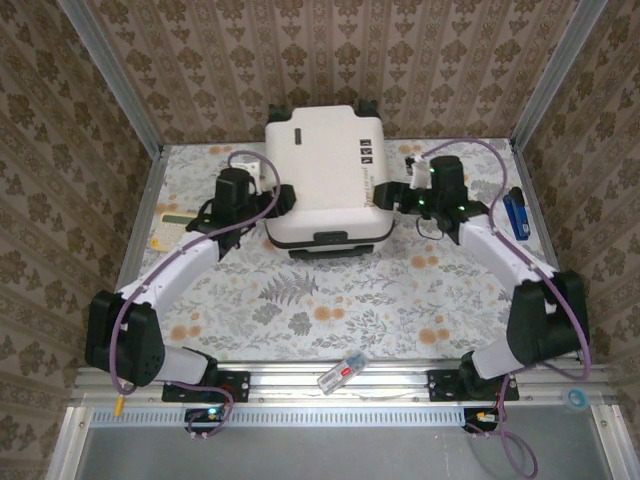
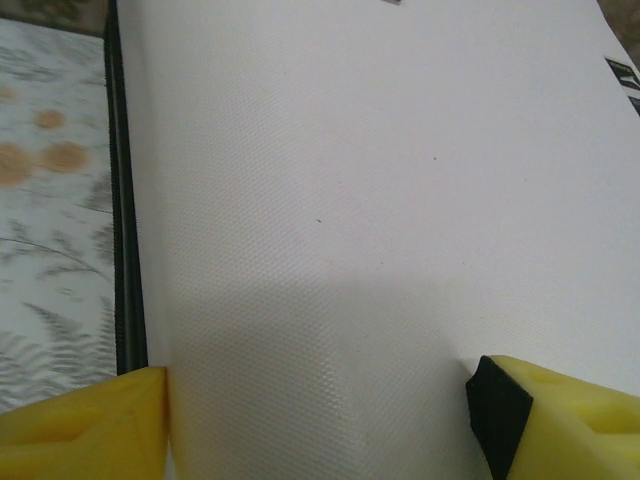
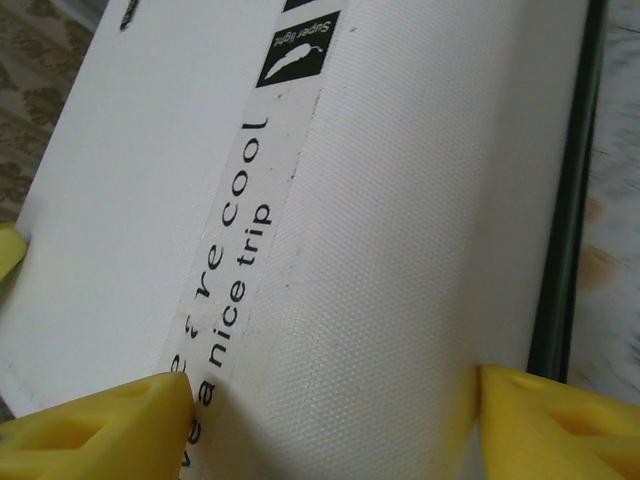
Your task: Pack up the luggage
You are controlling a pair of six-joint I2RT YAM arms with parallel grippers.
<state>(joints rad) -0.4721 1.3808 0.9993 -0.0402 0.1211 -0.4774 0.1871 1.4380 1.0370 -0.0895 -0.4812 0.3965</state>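
Note:
The luggage is a white hard-shell suitcase lying closed in the middle of the floral table, black handle toward me and wheels at the far end. My left gripper is at its left side. In the left wrist view its yellow fingers straddle the rounded shell edge and touch it on both sides. My right gripper is at the right side. Its fingers likewise bracket the printed shell edge. The inside of the suitcase is hidden.
A blue object lies at the table's right edge, and a small flat item at the left edge. A clear item with a red part rests on the near rail. Metal posts and wallpapered walls enclose the table.

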